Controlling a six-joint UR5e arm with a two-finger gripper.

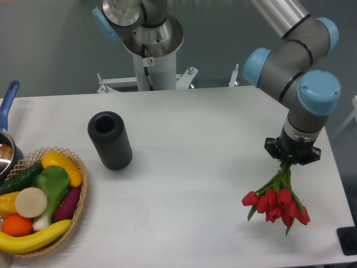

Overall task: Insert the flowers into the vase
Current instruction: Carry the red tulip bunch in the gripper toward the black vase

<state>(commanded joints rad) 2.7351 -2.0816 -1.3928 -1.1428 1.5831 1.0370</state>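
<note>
Claw (pixel 289 162) seemingly grips tulips (pixel 275 204).

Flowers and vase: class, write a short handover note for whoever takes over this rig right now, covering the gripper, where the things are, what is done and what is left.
Gripper: shut on the stems of the red tulips, blooms hanging down over the table's right side.
Black vase: upright on the table's left, mouth empty, next to the woven basket of vegetables.
Done: tulips picked up.
Left: carry them across to the vase, turn the stems downward, and lower them into the mouth.
</note>
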